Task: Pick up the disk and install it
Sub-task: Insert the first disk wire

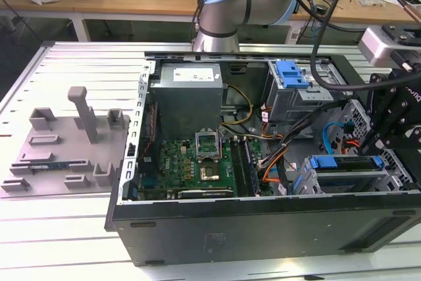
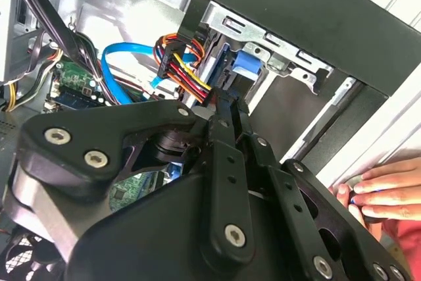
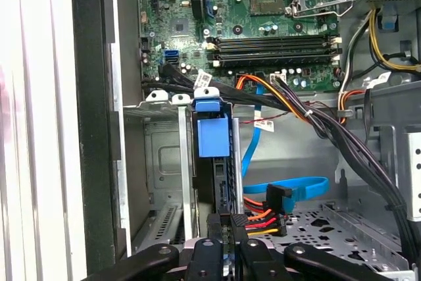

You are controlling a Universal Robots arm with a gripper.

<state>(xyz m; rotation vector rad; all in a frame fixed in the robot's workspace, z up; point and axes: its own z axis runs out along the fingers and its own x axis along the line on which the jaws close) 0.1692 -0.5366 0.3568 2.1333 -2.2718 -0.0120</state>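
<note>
End effector [image 3: 225,220] tight on blue-framed disk [image 3: 212,137]

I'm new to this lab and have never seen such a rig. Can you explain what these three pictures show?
The exterior view is taken from off the arm: a robot arm bends over an open computer case lying on a slatted metal table. On the exterior view's left lies a grey plastic fixture. Both wrist views come from cameras riding on the arm, so its black gripper looms close. It is at the disk, which stands on edge in a metal bay of the case, blue carrier frame showing. Whether it grips the disk I cannot tell. In the second wrist view a person's hand shows beside the case.
</note>
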